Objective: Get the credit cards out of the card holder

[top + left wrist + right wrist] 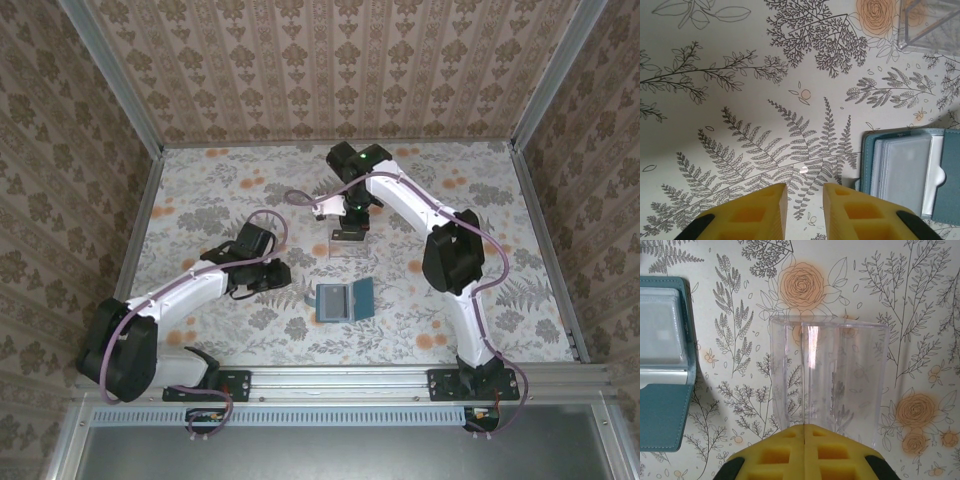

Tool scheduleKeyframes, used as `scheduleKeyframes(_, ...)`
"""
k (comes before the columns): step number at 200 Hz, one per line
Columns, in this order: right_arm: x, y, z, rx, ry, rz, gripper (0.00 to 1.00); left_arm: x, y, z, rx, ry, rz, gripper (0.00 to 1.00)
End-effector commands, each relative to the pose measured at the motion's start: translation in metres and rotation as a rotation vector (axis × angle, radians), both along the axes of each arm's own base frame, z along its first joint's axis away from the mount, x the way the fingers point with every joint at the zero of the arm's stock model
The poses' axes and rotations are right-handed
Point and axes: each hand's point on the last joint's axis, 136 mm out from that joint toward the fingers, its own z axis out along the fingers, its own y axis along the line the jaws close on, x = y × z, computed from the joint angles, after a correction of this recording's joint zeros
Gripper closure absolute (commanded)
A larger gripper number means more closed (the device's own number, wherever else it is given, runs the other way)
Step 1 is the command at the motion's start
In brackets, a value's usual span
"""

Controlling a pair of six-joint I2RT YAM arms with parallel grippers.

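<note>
Near middle of table (200, 190), card holder (345, 300) lies open flat w/ credit cards (902, 172) tucked inside, so your left claw (804, 192), slightly parted & empty, sits just beside it, prob. lining up a pinch, while right claw (805, 432), clenched on a credit card, holds it over clear tray (830, 375).

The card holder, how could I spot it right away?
Look at the flowery table, in the middle, towards the front edge. The card holder lies open there like a little book. It is blue-green, while the clear tray behind it is see-through.
</note>
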Motion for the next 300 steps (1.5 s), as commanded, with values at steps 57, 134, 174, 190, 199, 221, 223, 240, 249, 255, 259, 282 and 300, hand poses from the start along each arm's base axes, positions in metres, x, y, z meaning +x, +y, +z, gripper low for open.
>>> scheduleKeyframes(57, -0.014, -0.005, -0.023, -0.050, 0.131, 0.024, 1.00, 0.003, 0.002, -0.001, -0.010, 0.001, -0.018, 0.74)
scheduleKeyframes(134, -0.019, 0.001, -0.046, -0.038, 0.206, 0.034, 1.00, 0.001, 0.004, -0.002, -0.011, 0.014, -0.014, 0.74)
scheduleKeyframes(174, -0.008, 0.000, -0.041, -0.047, 0.158, 0.020, 0.92, 0.002, 0.005, -0.001, -0.012, 0.015, -0.012, 0.74)
scheduleKeyframes(190, 0.003, -0.001, -0.037, -0.055, 0.102, 0.011, 0.87, 0.003, 0.005, 0.000, -0.013, 0.013, -0.010, 0.74)
scheduleKeyframes(199, 0.010, -0.002, -0.034, -0.057, 0.070, 0.006, 0.85, 0.003, 0.005, 0.000, -0.011, 0.013, -0.009, 0.74)
scheduleKeyframes(221, 0.020, -0.001, -0.027, -0.055, 0.013, 0.005, 0.82, 0.004, 0.005, 0.001, -0.012, 0.011, -0.008, 0.74)
scheduleKeyframes(223, 0.021, -0.001, -0.027, -0.054, 0.009, 0.004, 0.82, 0.004, 0.005, 0.002, -0.013, 0.010, -0.009, 0.74)
scheduleKeyframes(240, 0.025, -0.001, -0.025, -0.049, -0.013, 0.004, 0.82, 0.005, 0.004, 0.002, -0.014, 0.009, -0.007, 0.74)
scheduleKeyframes(249, 0.027, -0.001, -0.025, -0.052, -0.022, 0.002, 0.82, 0.004, 0.005, 0.001, -0.013, 0.011, -0.007, 0.74)
scheduleKeyframes(255, 0.029, -0.001, -0.026, -0.054, -0.030, -0.001, 0.82, 0.004, 0.005, 0.002, -0.013, 0.011, -0.007, 0.74)
scheduleKeyframes(259, 0.030, -0.001, -0.026, -0.057, -0.034, -0.004, 0.82, 0.004, 0.005, 0.001, -0.013, 0.012, -0.005, 0.74)
scheduleKeyframes(282, 0.031, 0.000, -0.027, -0.050, -0.033, -0.009, 0.85, 0.005, 0.004, 0.003, -0.016, 0.010, -0.006, 0.74)
scheduleKeyframes(300, 0.030, 0.000, -0.026, -0.050, -0.035, -0.016, 0.85, 0.005, 0.003, 0.004, -0.020, 0.009, -0.009, 0.74)
